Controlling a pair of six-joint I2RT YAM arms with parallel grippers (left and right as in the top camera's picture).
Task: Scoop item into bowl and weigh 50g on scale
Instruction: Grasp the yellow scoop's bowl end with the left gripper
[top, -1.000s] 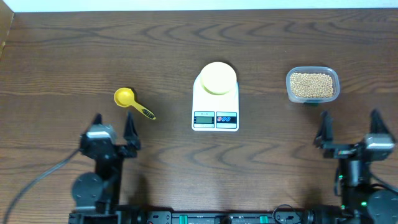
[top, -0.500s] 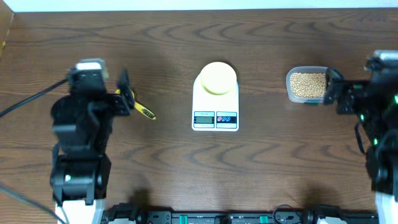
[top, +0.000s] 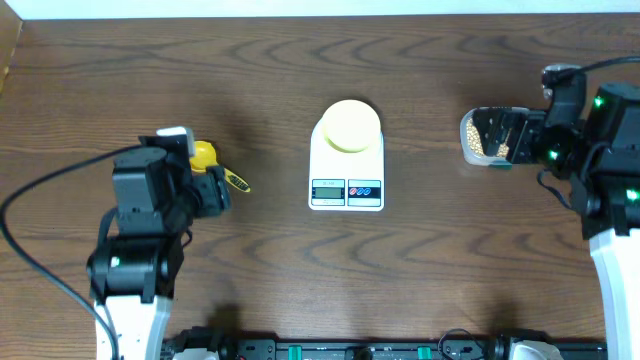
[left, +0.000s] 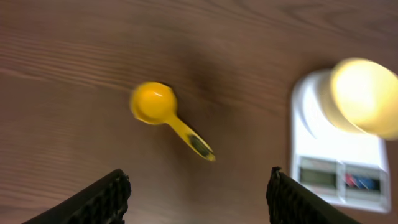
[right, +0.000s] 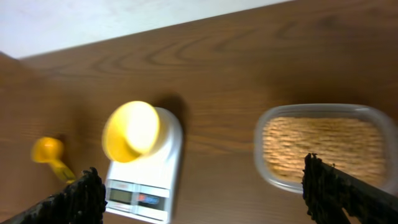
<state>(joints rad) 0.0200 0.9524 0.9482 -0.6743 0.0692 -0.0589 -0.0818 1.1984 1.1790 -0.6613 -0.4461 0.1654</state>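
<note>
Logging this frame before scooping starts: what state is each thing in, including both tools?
Scoop: empty, lying flat, not held.
Bowl: empty, sitting on the scale.
Scale: carrying the bowl; display unreadable.
Tub: lidless, filled with beans.
Left tool: open, empty.
Right tool: open, empty.

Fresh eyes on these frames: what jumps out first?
The white scale sits mid-table with the pale-yellow bowl on its far end. Left of it lies a yellow scoop with the open left gripper close by it; on the right, the open right gripper hangs over a clear tub of beans.
</note>
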